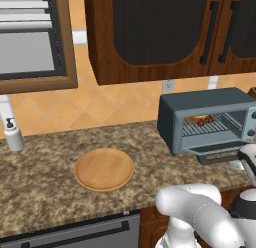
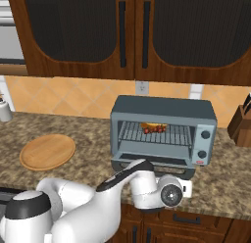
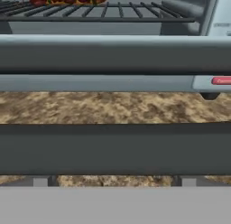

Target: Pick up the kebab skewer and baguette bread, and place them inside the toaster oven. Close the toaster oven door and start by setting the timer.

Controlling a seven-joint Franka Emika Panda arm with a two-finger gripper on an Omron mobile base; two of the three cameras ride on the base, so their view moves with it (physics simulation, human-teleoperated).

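Speckled brown granite makes up the worktop (image 1: pixel 45 167), backed by orange diagonal tiles and dark wooden wall cupboards (image 2: pixel 132 31). At far left in the left base view a white soap dispenser (image 1: pixel 13 135) stands near the wall. Right of it lies a round wooden plate (image 1: pixel 104 169), bare. Further right sits the toaster oven (image 2: pixel 163 132), blue-grey, with two knobs (image 2: pixel 204 135) on its right-hand panel. Its toaster oven door (image 1: pixel 220 155) is swung down and lies flat out in front. On the wire rack (image 2: pixel 154 134) inside, toward the back, the kebab skewer (image 2: pixel 153 130) of small red chunks lies just in front of the golden baguette bread (image 2: pixel 153 125), the two touching or nearly so. At far right in the right base view a wooden knife block (image 2: pixel 242 124) stands on the worktop. The white arm reaches low in front of the oven, with the hand below the lowered door. In the hand view the door's dark handle bar (image 3: pixel 115 148) runs across close in front, and nothing sits between the fingers; the hand is spread wide and grips nothing.
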